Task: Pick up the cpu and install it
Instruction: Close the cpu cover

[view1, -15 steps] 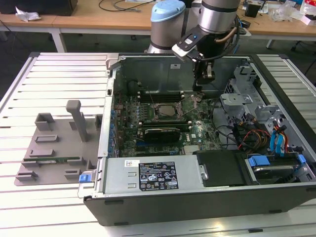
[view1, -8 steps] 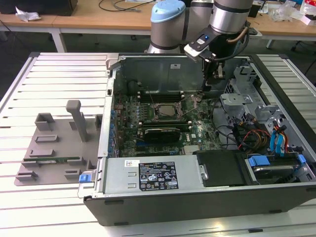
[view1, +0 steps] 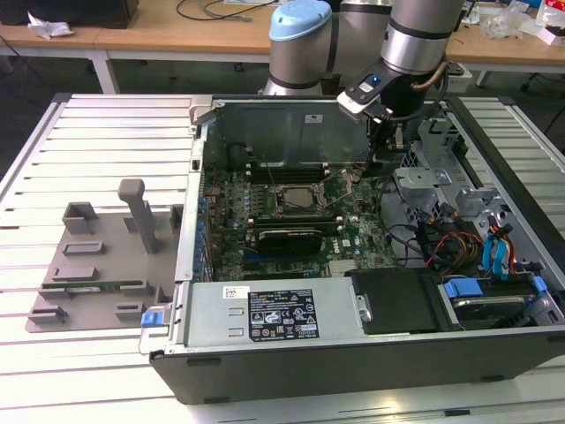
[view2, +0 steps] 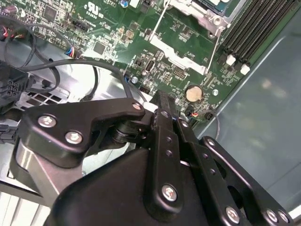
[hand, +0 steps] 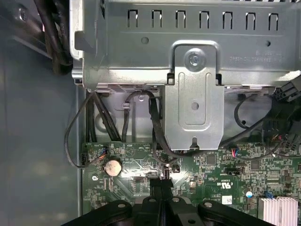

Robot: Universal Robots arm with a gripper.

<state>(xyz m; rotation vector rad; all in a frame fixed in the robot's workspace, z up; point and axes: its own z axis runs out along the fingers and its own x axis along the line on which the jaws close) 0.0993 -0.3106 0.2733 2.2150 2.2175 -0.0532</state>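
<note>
Closest to my wrist cameras, the gripper [hand: 160, 182] has its fingers pressed together, pinching nothing I can see, just above the motherboard [hand: 211, 174] beside a coin cell [hand: 112, 166]. Black cables [hand: 153, 117] and a metal bracket [hand: 195, 108] crowd that corner. I make out the cpu [view1: 297, 196] mid-board in the exterior view, well apart.

Robotics lab: opened computer case [view1: 353, 336] on slatted workbench [view1: 106, 141], cluttered wooden desks [view1: 177, 26] behind.
</note>
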